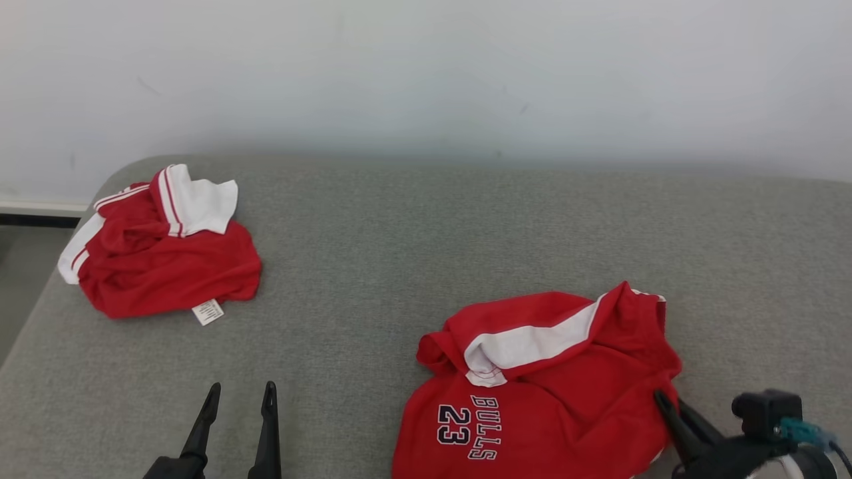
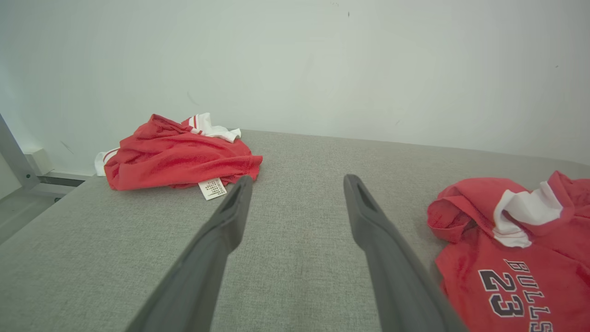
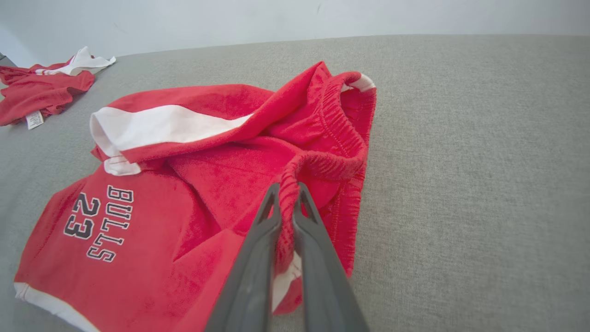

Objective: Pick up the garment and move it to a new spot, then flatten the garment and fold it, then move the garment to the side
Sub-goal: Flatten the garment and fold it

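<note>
Broadly, a grey padded surface [image 1: 426, 253] carries red Bulls shorts [image 1: 546, 399] near right and another red garment [image 1: 166, 266] far left. The right claw [image 3: 286, 191] is clamped on the shorts' gathered edge; the left claw [image 1: 241, 392] hovers spread apart, near left.

Right claw [image 3: 286, 188] tight (left claw [image 1: 241, 388] wide)

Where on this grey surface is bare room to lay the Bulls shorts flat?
Widest bare patch: the middle of the grey surface, between the crumpled red garment at far left and the Bulls shorts. Also bare: the far right, between shorts and wall. Crowded: near right, where the right end effector pinches the shorts.
</note>
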Robot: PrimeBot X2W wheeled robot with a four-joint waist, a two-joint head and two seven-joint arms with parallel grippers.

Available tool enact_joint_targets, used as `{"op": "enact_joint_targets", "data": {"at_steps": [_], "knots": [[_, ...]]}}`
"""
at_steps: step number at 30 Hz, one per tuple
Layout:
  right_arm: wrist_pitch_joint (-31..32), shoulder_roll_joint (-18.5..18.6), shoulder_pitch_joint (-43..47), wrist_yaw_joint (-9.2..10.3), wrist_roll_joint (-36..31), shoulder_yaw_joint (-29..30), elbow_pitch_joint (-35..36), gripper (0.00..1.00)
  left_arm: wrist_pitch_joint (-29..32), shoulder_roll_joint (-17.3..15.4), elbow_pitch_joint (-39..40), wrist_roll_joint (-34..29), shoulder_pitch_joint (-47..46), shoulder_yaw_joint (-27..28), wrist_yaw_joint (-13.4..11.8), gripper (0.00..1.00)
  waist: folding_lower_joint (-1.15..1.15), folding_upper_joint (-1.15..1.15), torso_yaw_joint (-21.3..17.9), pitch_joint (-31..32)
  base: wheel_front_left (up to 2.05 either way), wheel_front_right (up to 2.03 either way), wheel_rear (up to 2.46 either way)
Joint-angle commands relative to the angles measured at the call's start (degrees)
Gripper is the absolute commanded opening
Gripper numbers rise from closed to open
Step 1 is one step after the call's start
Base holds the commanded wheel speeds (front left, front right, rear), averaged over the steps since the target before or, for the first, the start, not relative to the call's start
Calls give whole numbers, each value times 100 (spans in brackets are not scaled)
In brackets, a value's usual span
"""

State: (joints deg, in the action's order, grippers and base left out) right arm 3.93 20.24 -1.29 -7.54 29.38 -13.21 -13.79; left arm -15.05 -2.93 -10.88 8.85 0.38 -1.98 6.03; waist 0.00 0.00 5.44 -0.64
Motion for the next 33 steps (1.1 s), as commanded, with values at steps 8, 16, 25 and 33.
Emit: {"op": "enact_joint_targets", "data": {"at_steps": [8,16,25,33], "knots": [[-363,-197,-1230,11,132,-128,-1446,0,-19,7,-51,7,-157,-72,14,100,0,0,436,-134,0,0,0],[-865,-390,-2004,11,124,-465,-2865,100,-19,6,-90,4,-184,-108,3,100,0,0,544,-163,0,0,0],[-1533,-307,-1839,11,406,-917,-2971,100,-19,6,-53,23,6,-37,-72,100,0,0,221,75,0,0,0],[-1712,-121,-1325,11,531,-917,-2289,100,-19,7,6,45,92,6,-86,100,0,0,-152,122,0,0,0]]}}
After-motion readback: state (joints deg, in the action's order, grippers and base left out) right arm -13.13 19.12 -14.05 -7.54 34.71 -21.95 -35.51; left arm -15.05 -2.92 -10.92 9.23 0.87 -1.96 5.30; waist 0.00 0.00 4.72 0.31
